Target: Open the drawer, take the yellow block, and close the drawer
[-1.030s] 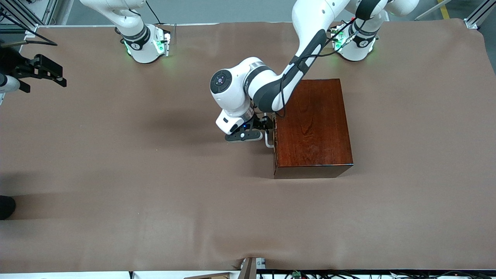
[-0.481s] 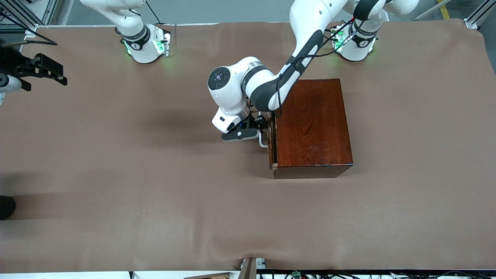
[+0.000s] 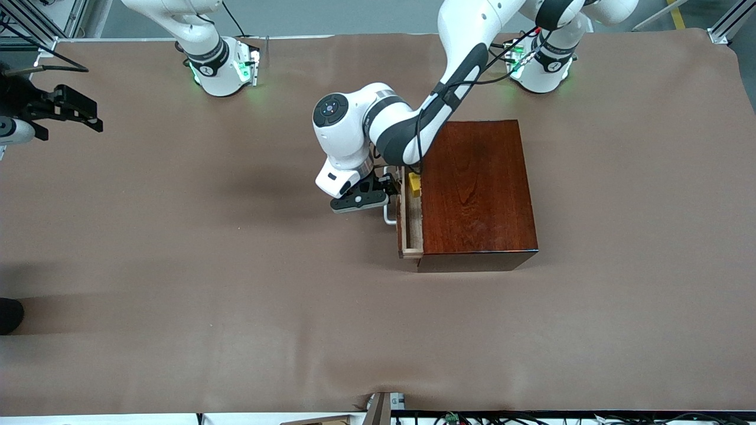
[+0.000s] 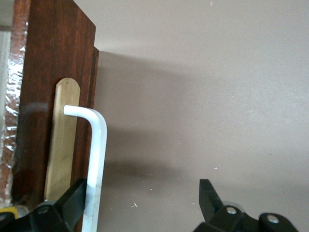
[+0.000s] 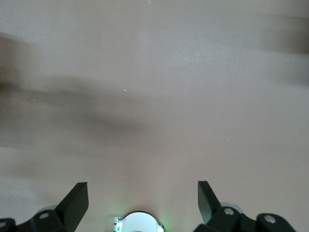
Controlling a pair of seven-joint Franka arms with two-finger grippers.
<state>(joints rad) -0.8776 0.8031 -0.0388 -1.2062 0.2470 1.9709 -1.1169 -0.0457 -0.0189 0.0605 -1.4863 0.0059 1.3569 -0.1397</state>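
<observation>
- The drawer [image 3: 411,218] is sitting partly pulled out of the dark reddish-brown wooden box [image 3: 478,192], sticking out toward the right arm's end of the bench [image 3: 177,265] and showing a narrow strip of its pale wood inside.
- The yellow block [image 3: 415,184] is lying inside the drawer, in the part farther from the front camera, right at the edge of the box's top.
- The white handle [image 4: 96,159] is standing off the drawer's dark front [image 4: 53,96]; a pale rounded wooden plate [image 4: 62,140] is lying on that front under the handle.
- The left pincer [image 3: 381,192] is sitting at the handle, well above the bench just in front of the drawer.
- In the left wrist view the left pincer's jaws are standing wide apart, with one fingertip [image 4: 75,200] hooking in between the handle bar and the drawer front, touching the bar, and the other fingertip [image 4: 207,193] hanging well clear over bare bench; they are not squeezing the handle.
- The right pincer [image 3: 74,109] is waiting up in the air over the right arm's end of the bench, well apart from the box.
- In the right wrist view its jaws are standing fully spread, gripping nothing, with only the brown bench covering and the right arm's base [image 5: 140,222] below them.
</observation>
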